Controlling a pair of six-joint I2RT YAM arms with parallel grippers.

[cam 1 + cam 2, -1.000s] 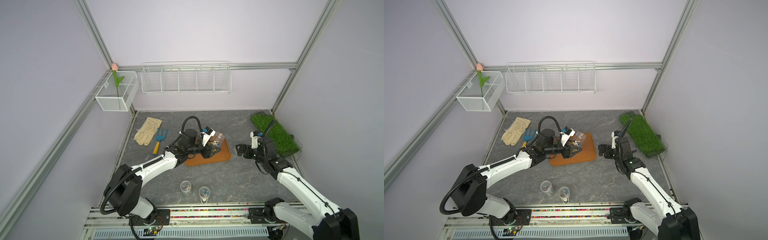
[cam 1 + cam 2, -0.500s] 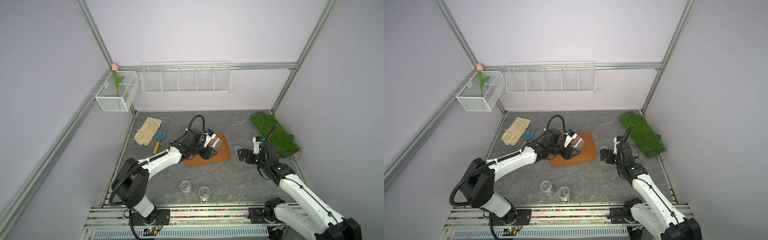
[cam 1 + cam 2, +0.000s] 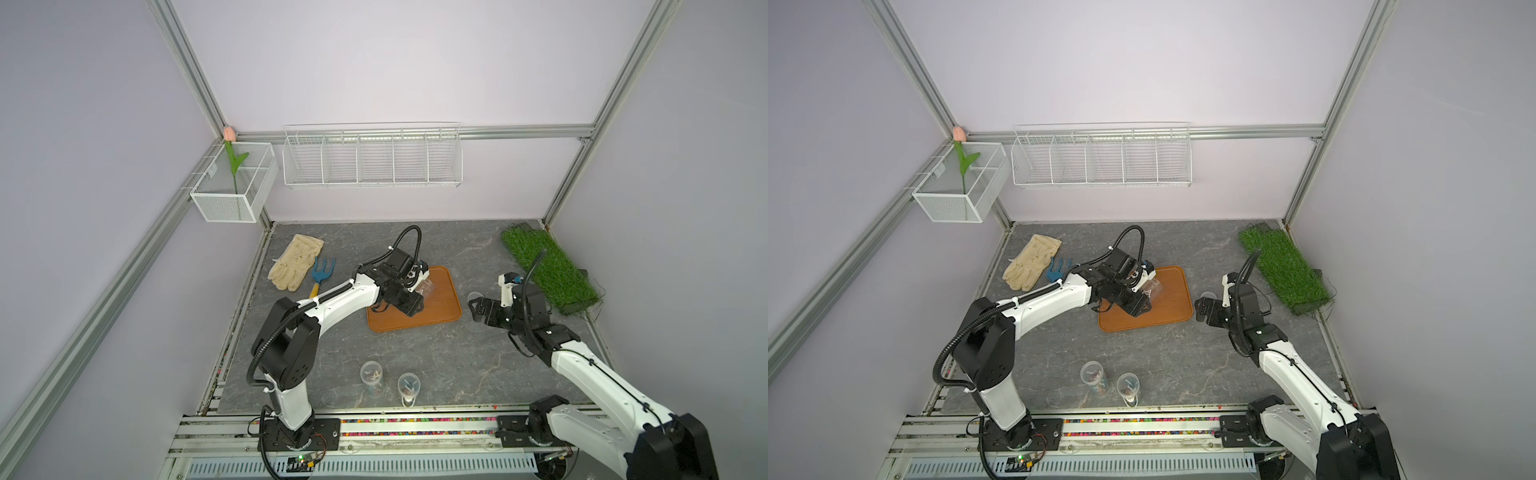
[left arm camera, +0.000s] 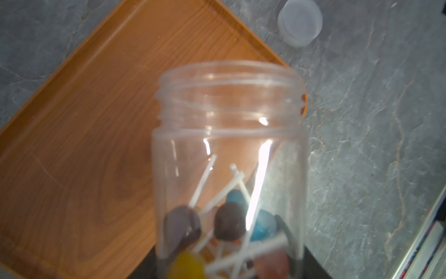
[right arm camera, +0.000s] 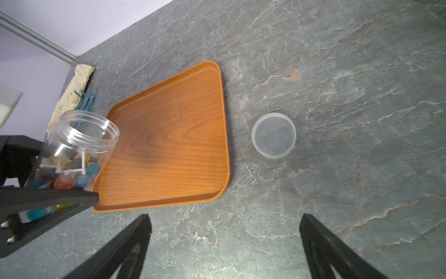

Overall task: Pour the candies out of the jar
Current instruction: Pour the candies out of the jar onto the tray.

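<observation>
The left gripper (image 3: 409, 296) is closed around the lower body of the clear plastic jar (image 4: 229, 135). It holds the jar tilted over the side of the orange wooden tray (image 5: 169, 145) nearest the left arm, with the open mouth aimed across the tray. The lollipops (image 4: 231, 224) sit heaped at the base end of the jar, their white sticks crossed and tangled. None has reached the threaded neck, and the tray floor is bare. The jar's translucent lid (image 5: 274, 135) lies on the grey stone-patterned tabletop (image 5: 362, 96) just beside the tray, not touching it. The right gripper (image 5: 224, 218) hangs above the table near that lid, jaws spread wide with nothing between them.

The pour looks barely begun. To do it well, the wrist should roll further until the mouth points clearly below level. The mouth should be kept low and over the middle of the tray, not its edge, because round heads will roll and the rim is shallow. A slow, steady tip suits better than a quick flip, which could fling lollipops onto the table. The tangled sticks may bridge at the neck (it appears only a little narrower than the body), so a gentle shake could be needed to free the last ones. The plastic looks smooth, so the clamp should be firm throughout, and the right arm is best kept clear of the tray
</observation>
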